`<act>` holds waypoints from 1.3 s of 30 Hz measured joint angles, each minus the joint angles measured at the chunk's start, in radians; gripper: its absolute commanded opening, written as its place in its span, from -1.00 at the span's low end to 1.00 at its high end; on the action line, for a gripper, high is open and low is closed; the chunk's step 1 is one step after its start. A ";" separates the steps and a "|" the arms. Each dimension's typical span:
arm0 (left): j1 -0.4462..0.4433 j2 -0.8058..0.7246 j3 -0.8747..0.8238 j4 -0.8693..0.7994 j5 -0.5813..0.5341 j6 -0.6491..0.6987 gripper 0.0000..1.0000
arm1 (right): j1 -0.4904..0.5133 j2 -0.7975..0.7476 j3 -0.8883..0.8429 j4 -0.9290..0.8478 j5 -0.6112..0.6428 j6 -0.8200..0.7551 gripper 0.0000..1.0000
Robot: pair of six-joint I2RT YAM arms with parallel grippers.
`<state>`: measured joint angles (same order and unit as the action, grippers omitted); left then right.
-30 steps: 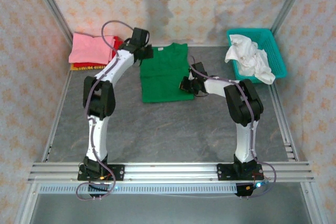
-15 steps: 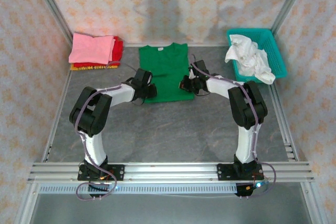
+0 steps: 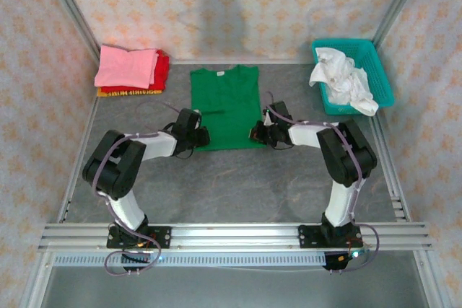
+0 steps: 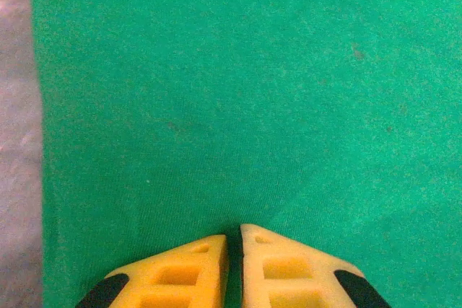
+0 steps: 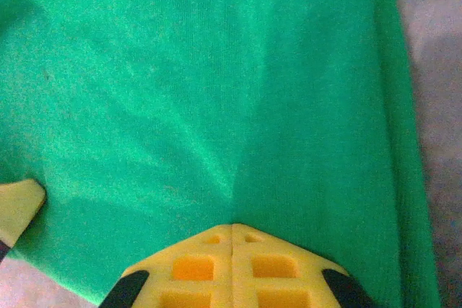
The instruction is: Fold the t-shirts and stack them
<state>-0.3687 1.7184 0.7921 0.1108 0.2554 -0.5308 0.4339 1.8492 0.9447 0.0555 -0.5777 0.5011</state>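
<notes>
- Green cotton is what both pincers touch at the near hem. The left gripper [image 4: 232,232] sits at the near left corner with its fingers drawn almost together, a thin slit between them, pressing on top of the cloth without pinching it. The right gripper [image 5: 232,227] sits at the near right corner with its fingers pressed tight, and creases in the cloth run to their tips.
- The green t-shirt [image 3: 225,102] lies flat in the middle of the table [image 3: 238,178], collar away from the arms. Its sides are already turned in, so it makes a long narrow panel with no sleeves sticking out.
- By my reading the lengthwise folds are done and the step in hand is dragging the flat panel toward the arms, with the crosswise fold still to come: the near hem must go toward the collar, both corners travelling evenly.
- After that, the folded shirt has to be carried to the pile.
- Far left: a folded pink t-shirt [image 3: 126,66] lies on a red t-shirt [image 3: 162,68], with a yellow-orange t-shirt [image 3: 130,91] showing beneath. That makes three stacked.
- Far right: a teal basket [image 3: 382,84] holds crumpled white cloth [image 3: 343,77]. Whether that is more to fold, I cannot tell.
</notes>
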 measured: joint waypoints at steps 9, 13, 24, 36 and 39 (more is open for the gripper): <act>0.031 -0.254 -0.115 -0.159 -0.017 -0.077 -0.21 | 0.027 -0.168 -0.115 -0.058 -0.014 0.089 -0.50; 0.104 -0.333 -0.133 -0.193 0.022 -0.106 -0.14 | 0.027 -0.288 -0.146 -0.054 0.032 0.091 -0.34; 0.106 -0.282 -0.145 -0.215 0.140 -0.127 -0.15 | 0.010 -0.282 -0.184 -0.005 0.100 0.090 -0.25; 0.069 -0.209 -0.137 -0.220 0.134 -0.125 -0.26 | 0.010 -0.266 -0.185 -0.001 0.105 0.088 -0.25; 0.069 -0.200 -0.132 -0.227 0.125 -0.124 -0.44 | 0.010 -0.267 -0.196 0.006 0.110 0.086 -0.25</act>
<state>-0.2993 1.5188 0.6598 -0.1165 0.3801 -0.6548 0.4442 1.5818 0.7483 0.0616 -0.4675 0.5869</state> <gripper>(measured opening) 0.332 0.374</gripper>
